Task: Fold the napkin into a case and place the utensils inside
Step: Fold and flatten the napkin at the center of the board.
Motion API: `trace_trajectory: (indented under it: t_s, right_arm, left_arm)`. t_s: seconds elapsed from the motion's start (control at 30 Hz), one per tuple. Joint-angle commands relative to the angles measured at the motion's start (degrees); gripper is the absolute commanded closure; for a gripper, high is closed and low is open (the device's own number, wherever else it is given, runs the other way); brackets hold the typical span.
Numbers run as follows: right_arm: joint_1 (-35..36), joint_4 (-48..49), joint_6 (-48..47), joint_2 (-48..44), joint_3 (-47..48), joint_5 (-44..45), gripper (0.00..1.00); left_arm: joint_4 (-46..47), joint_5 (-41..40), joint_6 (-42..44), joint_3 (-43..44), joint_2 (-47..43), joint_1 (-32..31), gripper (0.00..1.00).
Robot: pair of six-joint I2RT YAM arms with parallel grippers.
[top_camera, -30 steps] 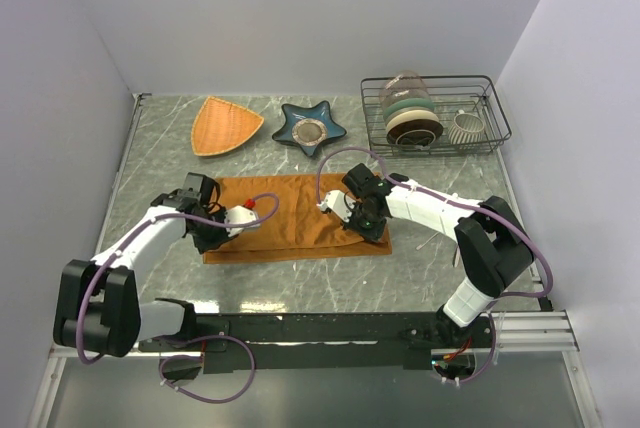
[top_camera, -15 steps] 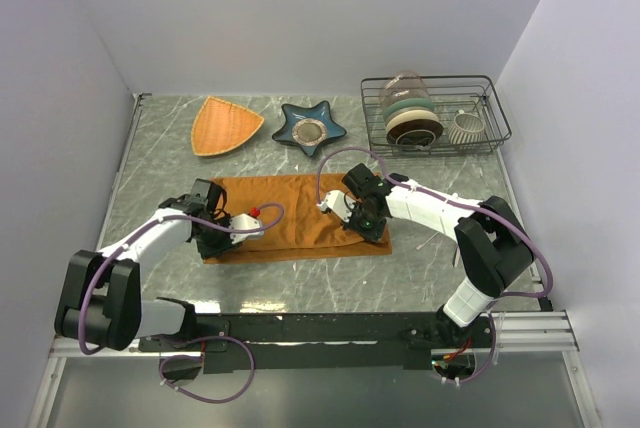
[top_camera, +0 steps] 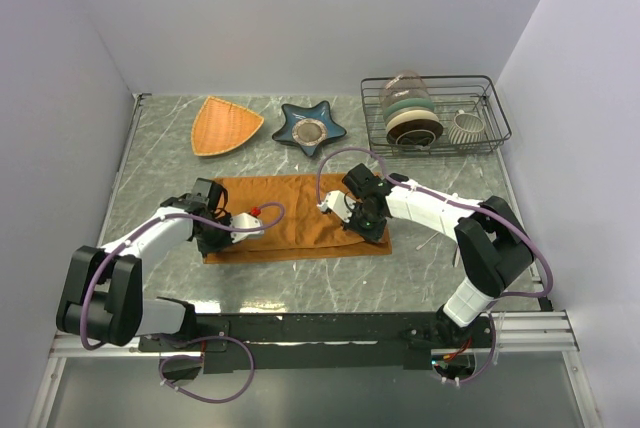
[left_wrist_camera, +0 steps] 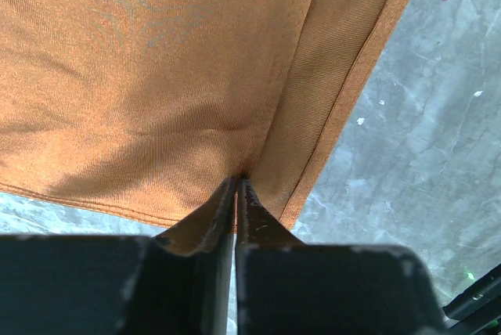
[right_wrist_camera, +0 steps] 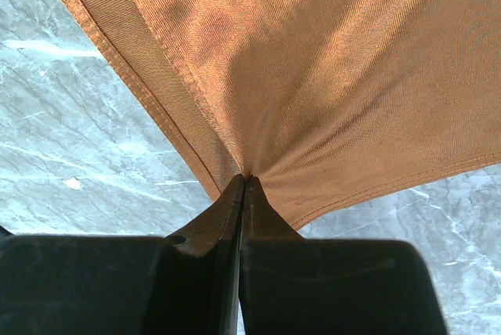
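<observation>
On my feed I see a grey marbled table (top_camera: 160, 163) boxed in by pale walls (top_camera: 300, 18) on 3 sides. At the far left an orange woven triangular plate (top_camera: 226, 125) lies flat on the tabletop. To its right, not touching it, sits a dark blue star-shaped dish (top_camera: 333, 133) with 1 small round speckled piece (top_camera: 312, 130) in its middle. A black wire rack (top_camera: 430, 78) stands in the far right corner. In its left part is a stack of dishes (top_camera: 414, 124), with a clear glass item (top_camera: 404, 84) behind them; I can't tell what it is. A white ribbed cup (top_camera: 466, 127) stands in the rack's right part, apart from the stack.
</observation>
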Motion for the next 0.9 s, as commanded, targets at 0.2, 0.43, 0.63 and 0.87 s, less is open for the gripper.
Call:
trace_trajectory:
  t_s: [0.2, 0.43, 0.63, 0.87]
  right_arm:
    - [-0.4, -0.8, -0.4, -0.9, 1.0, 0.0, 1.0]
    - [-0.6, -0.9, -0.5, -0.7, 1.0, -0.1, 1.0]
    - [-0.7, -0.9, -0.4, -0.3, 1.5, -0.2, 1.0]
    - [-0.6, -1.0, -0.3, 0.0, 2.1, -0.3, 1.0]
  left_arm:
    - [-0.9, 0.7, 1.3, 3.0, 0.6, -0.2, 0.99]
    - [-0.8, 0.6, 1.4, 2.5, 0.0, -0.2, 0.82]
    - [0.4, 0.4, 1.2, 2.0, 0.8, -0.3, 0.63]
    - [1.2, -0.3, 1.8, 0.9, 1.9, -0.3, 0.65]
